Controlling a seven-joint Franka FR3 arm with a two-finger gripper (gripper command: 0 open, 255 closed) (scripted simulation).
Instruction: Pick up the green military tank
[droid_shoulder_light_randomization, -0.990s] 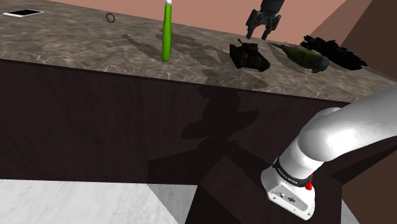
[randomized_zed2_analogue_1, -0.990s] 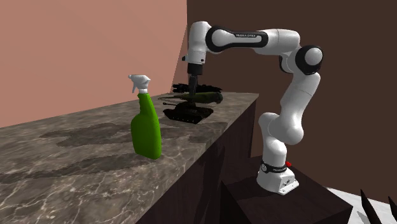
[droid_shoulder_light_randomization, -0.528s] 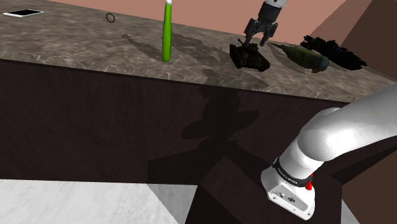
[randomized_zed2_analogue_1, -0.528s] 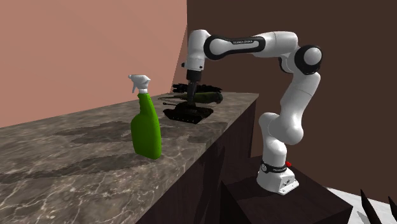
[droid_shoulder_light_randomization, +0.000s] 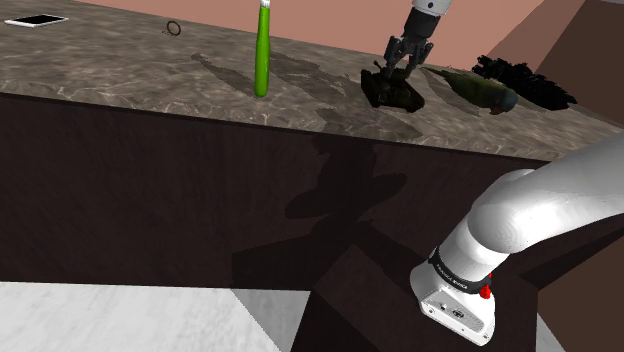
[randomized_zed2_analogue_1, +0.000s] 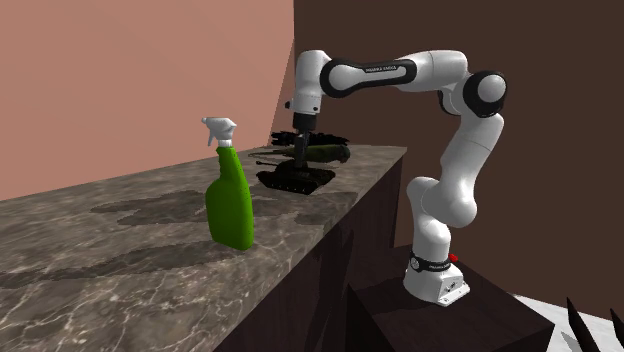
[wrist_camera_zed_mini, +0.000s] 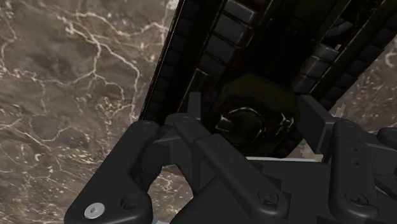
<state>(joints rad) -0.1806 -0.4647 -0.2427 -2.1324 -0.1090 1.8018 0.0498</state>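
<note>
The dark green tank (droid_shoulder_light_randomization: 393, 90) sits on the marble counter (droid_shoulder_light_randomization: 150, 75) near its front edge; I also see the tank (randomized_zed2_analogue_1: 296, 178) in the second exterior view. My black gripper (droid_shoulder_light_randomization: 394, 72) has come down right on top of it and stands open. In the wrist view the tank's turret (wrist_camera_zed_mini: 254, 105) lies between the fingers (wrist_camera_zed_mini: 194, 111), with dark tracks (wrist_camera_zed_mini: 191, 44) on either side. The gripper (wrist_camera_zed_mini: 254, 121) straddles the turret closely, and I cannot see whether the fingers touch it.
A green spray bottle (droid_shoulder_light_randomization: 262, 50) stands upright to the shoulder view's left of the tank. An olive bird figure and a black object (droid_shoulder_light_randomization: 525, 83) lie to its right. A small ring (droid_shoulder_light_randomization: 174, 28) and a flat white device (droid_shoulder_light_randomization: 36, 20) lie far left.
The gripper has come down and toward the shoulder view's left, from above and behind the tank to astride its turret. The tank has not moved.
</note>
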